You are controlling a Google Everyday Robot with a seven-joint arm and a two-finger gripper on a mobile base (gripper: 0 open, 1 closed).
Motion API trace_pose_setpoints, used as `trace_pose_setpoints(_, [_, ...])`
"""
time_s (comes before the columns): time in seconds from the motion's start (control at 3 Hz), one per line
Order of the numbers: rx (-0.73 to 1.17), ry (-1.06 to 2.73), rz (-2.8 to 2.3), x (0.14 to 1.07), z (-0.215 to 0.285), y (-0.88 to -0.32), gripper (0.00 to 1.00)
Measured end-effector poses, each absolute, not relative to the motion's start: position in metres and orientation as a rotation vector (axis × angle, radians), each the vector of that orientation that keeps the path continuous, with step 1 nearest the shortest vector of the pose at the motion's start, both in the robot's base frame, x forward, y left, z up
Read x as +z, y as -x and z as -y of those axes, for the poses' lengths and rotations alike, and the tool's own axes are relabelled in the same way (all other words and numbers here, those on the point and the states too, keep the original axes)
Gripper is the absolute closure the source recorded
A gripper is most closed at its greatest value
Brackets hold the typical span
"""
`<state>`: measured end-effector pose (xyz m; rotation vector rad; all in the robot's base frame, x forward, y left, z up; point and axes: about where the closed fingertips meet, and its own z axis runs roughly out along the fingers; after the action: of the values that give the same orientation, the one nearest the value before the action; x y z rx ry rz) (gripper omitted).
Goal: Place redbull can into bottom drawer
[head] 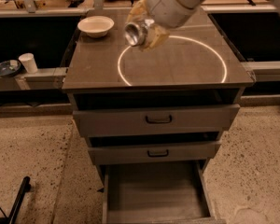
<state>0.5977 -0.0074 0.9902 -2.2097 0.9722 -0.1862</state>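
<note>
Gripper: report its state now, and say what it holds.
Gripper: closed on the redbull can, holding it in the air over the cabinet top, left of centre.

Shiny metal redbull can (pixel 133 32) in the matt cream gripper (pixel 145 26) at twelve o'clock, over the smooth semi-gloss cabinet top (pixel 177 73)

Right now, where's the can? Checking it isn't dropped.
In the camera view, the can is in the gripper above the cabinet top, upper middle, right of the white bowl.
</note>
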Motion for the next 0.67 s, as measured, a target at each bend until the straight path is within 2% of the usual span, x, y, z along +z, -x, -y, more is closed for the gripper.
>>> trace_pose_setpoints(0.33, [-0.500,2.069,-1.189,1.029,0.058,-0.572,1.00])
trace_pose_setpoints(0.67, [-0.604,1.979,-1.485,0.991,0.128,-0.539,1.00])
